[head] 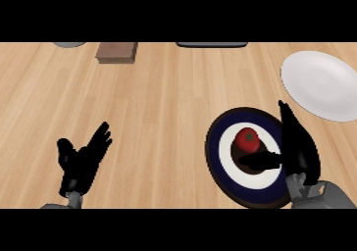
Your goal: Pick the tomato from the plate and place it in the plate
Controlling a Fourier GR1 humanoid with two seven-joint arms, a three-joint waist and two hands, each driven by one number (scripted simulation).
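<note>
A red tomato sits in the middle of a plate with a dark blue rim and white ring, at the lower right of the counter. My right hand hovers over that plate's right side, fingers straight and pointing away from me, thumb stretched left just below the tomato without closing on it. A plain white plate lies at the far right, beyond the hand. My left hand rests open at the lower left, fingers up, holding nothing.
A brown block stands at the counter's far edge, left of centre. A grey round object and a dark flat item are cut off by the far edge. Bare wooden counter lies between the hands.
</note>
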